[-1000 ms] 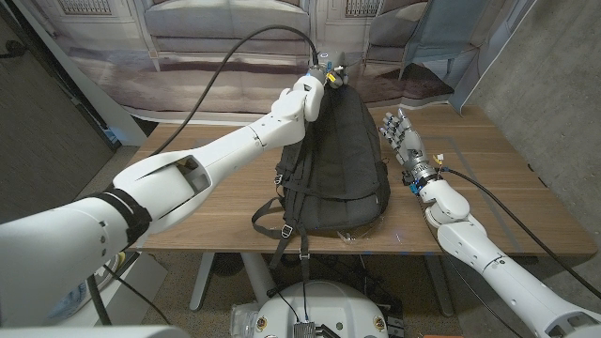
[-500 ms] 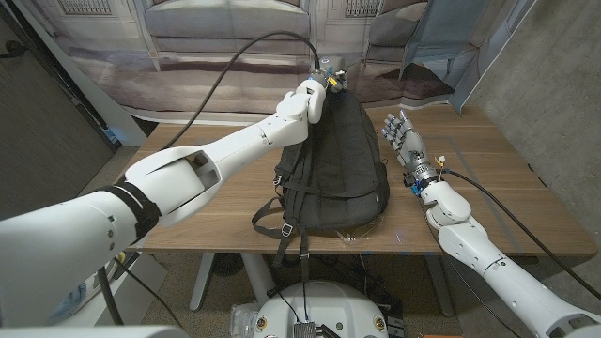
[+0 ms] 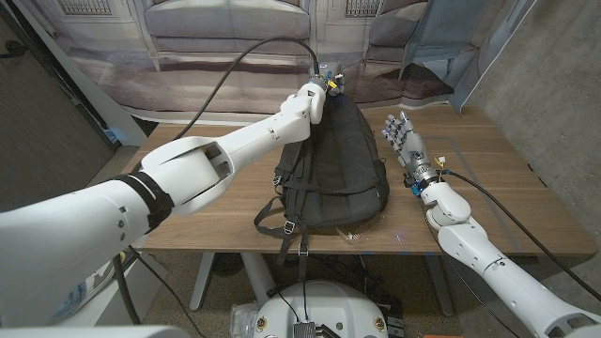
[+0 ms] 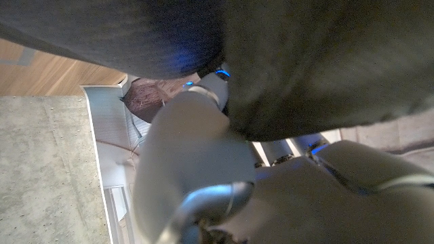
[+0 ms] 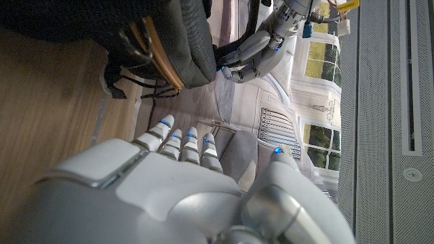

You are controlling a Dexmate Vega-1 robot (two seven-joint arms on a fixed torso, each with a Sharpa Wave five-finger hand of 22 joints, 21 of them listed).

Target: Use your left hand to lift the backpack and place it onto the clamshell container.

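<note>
Little has moved since the earlier frames: our left arm has swung slightly, its elbow drawing closer to the camera, while the backpack (image 3: 335, 169) has kept its place on the wooden table (image 3: 488, 188). We judge the lift has barely begun, if at all; the backpack's lower end rests at the near edge, straps dangling over it, and something clear peeks from under that end, possibly the clamshell container, though we cannot tell. Our left arm stretches out across the table to the backpack's far top. There our left hand (image 3: 319, 94) grips the top of the bag; the right wrist view shows its fingers (image 5: 247, 57) curled under the top edge. Our right hand (image 3: 402, 139) stands near the backpack's right side, apart from it, fingers spread and holding nothing.
</note>
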